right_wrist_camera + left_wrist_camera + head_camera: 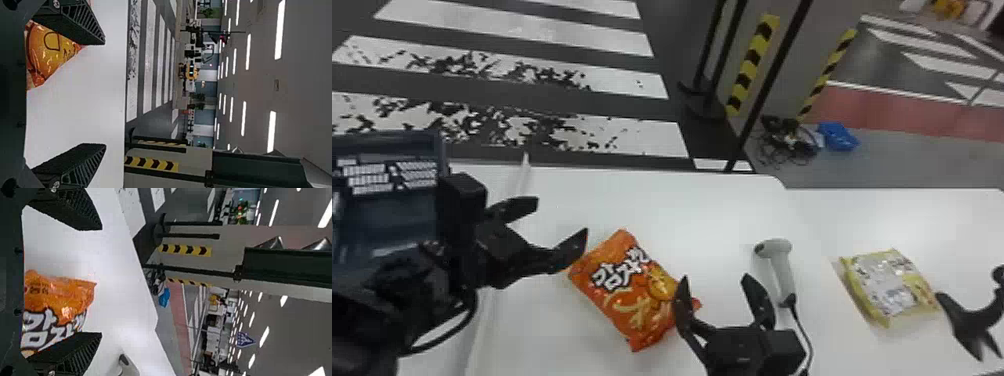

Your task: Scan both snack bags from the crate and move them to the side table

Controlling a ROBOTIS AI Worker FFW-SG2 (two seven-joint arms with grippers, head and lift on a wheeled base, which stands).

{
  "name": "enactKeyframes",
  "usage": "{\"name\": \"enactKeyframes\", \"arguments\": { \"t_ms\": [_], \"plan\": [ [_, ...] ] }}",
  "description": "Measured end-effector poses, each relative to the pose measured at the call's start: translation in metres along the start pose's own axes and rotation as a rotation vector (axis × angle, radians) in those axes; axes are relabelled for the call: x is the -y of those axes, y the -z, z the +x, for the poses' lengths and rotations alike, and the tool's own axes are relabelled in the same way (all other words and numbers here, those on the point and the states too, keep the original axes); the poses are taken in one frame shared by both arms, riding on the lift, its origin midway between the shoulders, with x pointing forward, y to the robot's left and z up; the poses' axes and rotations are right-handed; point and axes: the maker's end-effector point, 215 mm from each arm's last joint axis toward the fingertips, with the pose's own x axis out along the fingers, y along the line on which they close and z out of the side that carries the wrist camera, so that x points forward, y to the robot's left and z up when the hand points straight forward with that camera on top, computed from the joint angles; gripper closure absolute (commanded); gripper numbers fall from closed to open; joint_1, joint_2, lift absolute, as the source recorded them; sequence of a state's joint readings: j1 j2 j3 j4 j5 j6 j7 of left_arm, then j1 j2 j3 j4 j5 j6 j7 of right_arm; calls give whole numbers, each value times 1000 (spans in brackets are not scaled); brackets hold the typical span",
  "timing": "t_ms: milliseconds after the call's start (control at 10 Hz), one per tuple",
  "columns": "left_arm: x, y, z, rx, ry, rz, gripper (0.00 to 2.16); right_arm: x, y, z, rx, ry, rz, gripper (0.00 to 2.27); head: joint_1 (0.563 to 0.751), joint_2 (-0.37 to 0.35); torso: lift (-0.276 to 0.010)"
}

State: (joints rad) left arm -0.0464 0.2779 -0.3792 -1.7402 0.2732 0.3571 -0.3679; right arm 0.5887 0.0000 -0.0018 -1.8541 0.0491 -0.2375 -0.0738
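In the head view an orange snack bag (pixel 627 295) lies flat on the white table, between my two grippers. My left gripper (pixel 562 220) stands open at the bag's upper left corner; in the left wrist view the same gripper (pixel 100 281) has the orange bag (pixel 58 297) between and below its spread fingers. My right gripper (pixel 717 285) is open at the bag's right end; in the right wrist view that gripper (pixel 105 94) shows a corner of the bag (pixel 51 51) by one finger. A yellow snack bag (pixel 889 287) lies on the side table. A grey scanner (pixel 777 265) rests right of my right gripper.
A dark blue crate (pixel 392 220) stands at the left, behind my left arm. The scanner's black cable (pixel 803 332) runs toward the front edge. Another robot's black gripper shows at the right edge, beside the yellow bag. The side table (pixel 952 215) adjoins the main table.
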Motion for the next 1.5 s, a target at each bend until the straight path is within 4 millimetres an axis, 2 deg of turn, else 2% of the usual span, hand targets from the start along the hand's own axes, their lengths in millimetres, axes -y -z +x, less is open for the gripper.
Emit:
{"name": "enactKeyframes", "arguments": {
  "t_ms": [200, 400, 700, 1000, 1200, 1500],
  "plan": [
    [-29, -34, -50, 92, -114, 61, 39, -4, -5, 4, 11, -5, 4, 63, 695, -216, -99],
    [-51, -47, -98, 148, -219, 74, 39, -8, -13, 8, 24, -11, 9, 60, 695, -147, -99],
    [-82, -32, -150, 167, -359, 30, 39, -10, -25, 17, 11, -21, 45, 39, 695, -77, -99],
    [-96, -12, -191, 165, -457, -4, 39, -8, -21, 30, -94, -36, 104, 60, 695, -20, -99],
    [-99, 4, -208, 146, -479, -39, 39, -5, -1, 35, -219, -62, 182, 53, 695, -6, -99],
    [-104, 16, -234, 137, -512, -74, 39, -2, 36, 32, -423, -107, 288, 53, 695, 21, -99]
  ]
}}
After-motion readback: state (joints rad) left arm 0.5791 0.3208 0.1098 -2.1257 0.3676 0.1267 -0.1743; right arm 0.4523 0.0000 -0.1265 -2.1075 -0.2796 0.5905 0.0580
